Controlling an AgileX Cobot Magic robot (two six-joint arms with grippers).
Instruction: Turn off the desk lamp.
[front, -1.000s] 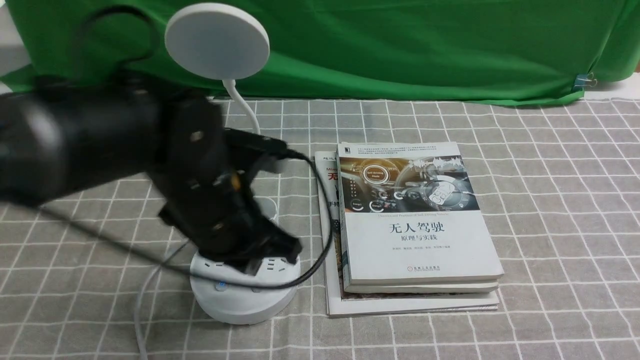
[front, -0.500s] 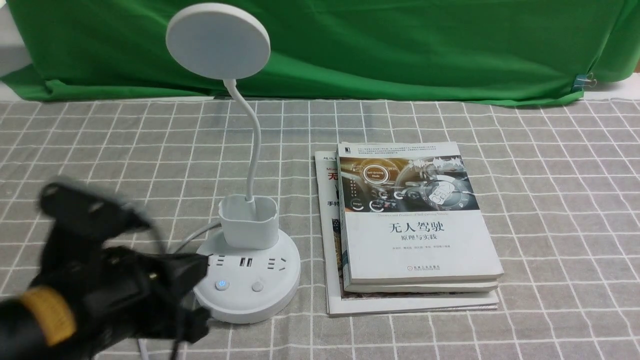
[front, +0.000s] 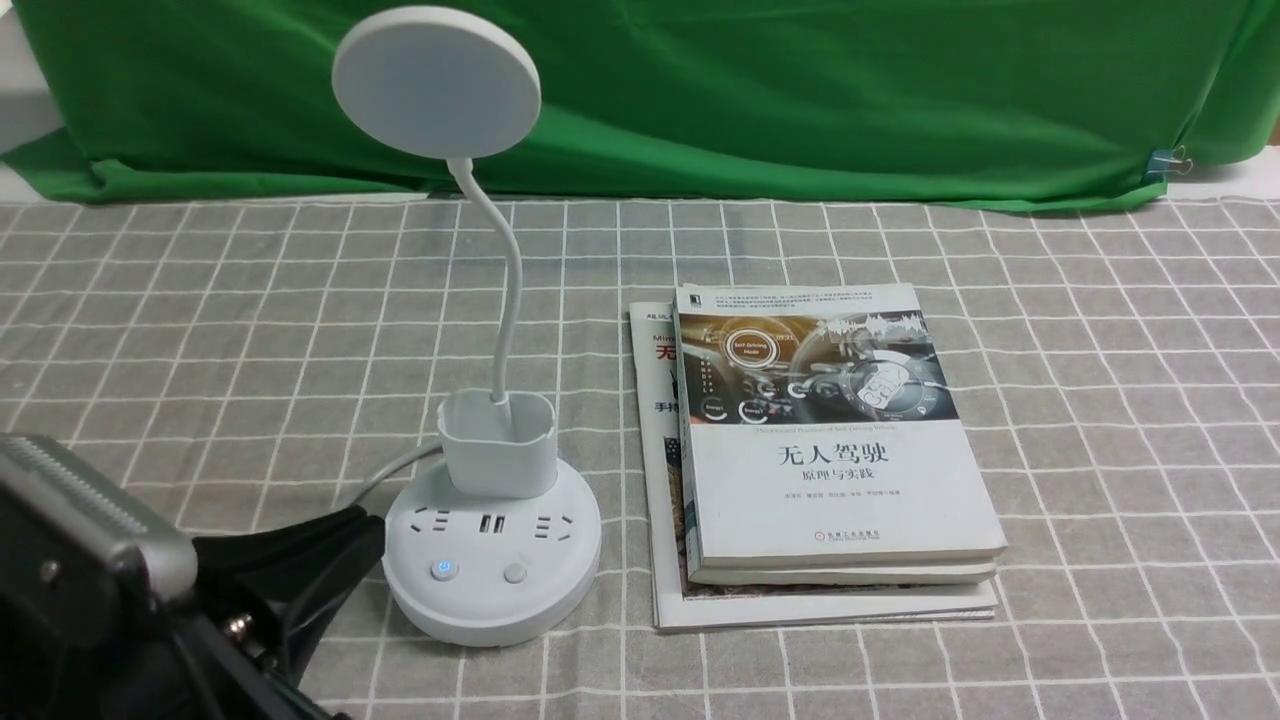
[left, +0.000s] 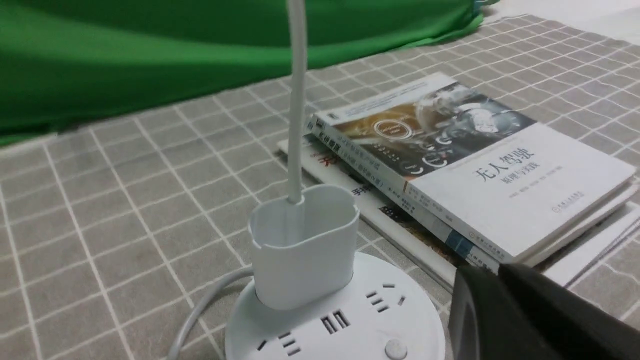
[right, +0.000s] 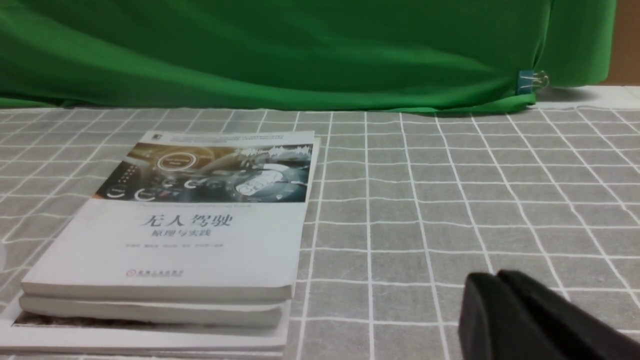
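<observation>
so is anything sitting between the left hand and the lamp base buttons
Nothing visible does. The left hand sits just beside the desk lamp base, on its left, with only bare tablecloth between. The stack of books lies on the lamp's far side.

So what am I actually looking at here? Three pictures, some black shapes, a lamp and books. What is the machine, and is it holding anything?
It is a robot with two arms, each ending in a claw. One picture looks forward from between the arms; the other two come from small cameras on each wrist.

On the checked tablecloth stands the white desk lamp, with a round head, thin neck, small cup and a base carrying sockets and two buttons. Beside it lies a stack of books. A green cloth hangs behind.

The black shape near the lamp's base is the left claw. The right claw shows only in its own wrist picture. Both look shut and hold nothing.
</observation>
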